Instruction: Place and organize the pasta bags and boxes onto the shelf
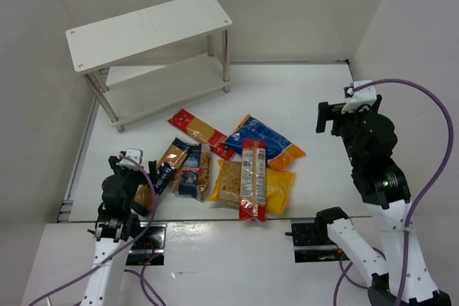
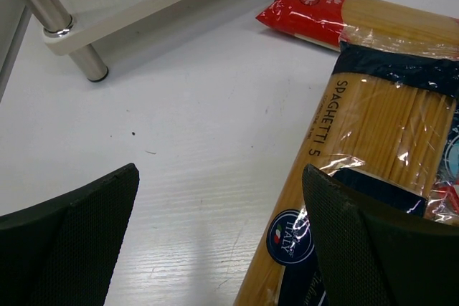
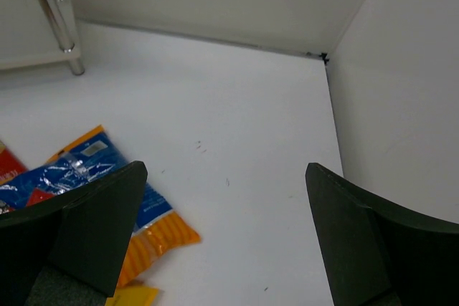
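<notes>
The white two-tier shelf (image 1: 150,26) stands at the far left. Several pasta packs lie mid-table. They are a red spaghetti pack (image 1: 201,132), a blue-orange bag (image 1: 265,141), a yellow bag (image 1: 280,190) with another red pack (image 1: 252,179) across it, a clear blue-labelled bag (image 1: 193,171) and a tan-and-dark-blue spaghetti pack (image 1: 166,166). My left gripper (image 1: 133,163) is open low over the table. Its right finger hangs over the tan spaghetti pack (image 2: 373,120), and bare table shows between the fingers of this left gripper (image 2: 221,177). My right gripper (image 1: 330,116) is open and empty, right of the blue-orange bag (image 3: 154,231).
White walls close in the table on the left, back and right. The shelf's silver leg (image 2: 90,69) and lower board (image 2: 143,5) are just ahead of my left gripper. A corner of the yellow bag (image 3: 133,297) shows below my right gripper (image 3: 226,173).
</notes>
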Controlling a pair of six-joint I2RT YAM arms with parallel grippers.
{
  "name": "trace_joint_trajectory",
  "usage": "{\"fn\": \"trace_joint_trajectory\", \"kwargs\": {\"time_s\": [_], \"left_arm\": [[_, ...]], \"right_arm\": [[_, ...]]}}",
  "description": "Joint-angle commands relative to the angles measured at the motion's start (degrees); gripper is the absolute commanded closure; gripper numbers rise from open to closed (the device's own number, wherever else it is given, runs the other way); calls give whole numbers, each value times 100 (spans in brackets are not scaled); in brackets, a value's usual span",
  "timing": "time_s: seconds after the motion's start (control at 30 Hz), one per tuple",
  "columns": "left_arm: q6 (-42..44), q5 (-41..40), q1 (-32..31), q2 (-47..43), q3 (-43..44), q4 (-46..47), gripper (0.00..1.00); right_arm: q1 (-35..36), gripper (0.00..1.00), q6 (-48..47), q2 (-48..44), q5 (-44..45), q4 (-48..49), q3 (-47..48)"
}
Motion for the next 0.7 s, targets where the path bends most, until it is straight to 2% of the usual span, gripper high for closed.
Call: {"fn": "trace_joint_trajectory", "kwargs": {"time_s": [0.0, 0.1, 0.3, 0.37, 0.4, 0.43, 0.47, 0.53, 0.57, 0.63, 0.67], "left_arm": [[-17, -219, -2, -728, 372, 306, 0], [-352, -889, -2, -728, 1110, 666, 0], [-545, -627, -2, -675, 2490, 1246, 0], [-240, -382, -2, -492, 3008, 1712, 0], [328, -286, -2, -221, 3210, 1783, 0], [760, 90, -2, -36, 3456, 1636, 0], [990, 93, -2, 201, 4033, 1521, 0], [1185, -336, -2, 1167, 4764, 802, 0], [1186, -633, 51, 1997, 5551, 521, 0], [643, -1589, 51, 2915, 6512, -725, 0], [572, -1681, 51, 3833, 6969, -1244, 0]], "right_arm": [[-135, 0, 118, 260, -336, -766, 492], [-197, 0, 38, 393, -591, -952, 624], [-249, 0, -15, 445, -996, -1005, 739], [-310, 0, -15, 593, -1101, -944, 862], [-363, 0, -15, 673, -1163, -944, 1018], [-364, 0, -15, 778, -1241, -1013, 1089], [-520, 0, -15, 901, -1468, -1066, 1168], [-635, 0, 72, 1323, -1663, -1163, 1406], [-636, 0, 73, 1577, -1882, -1250, 1528], [-636, 0, 73, 1754, -2059, -1313, 1530], [-636, 0, 73, 1833, -2164, -1313, 1530]]}}
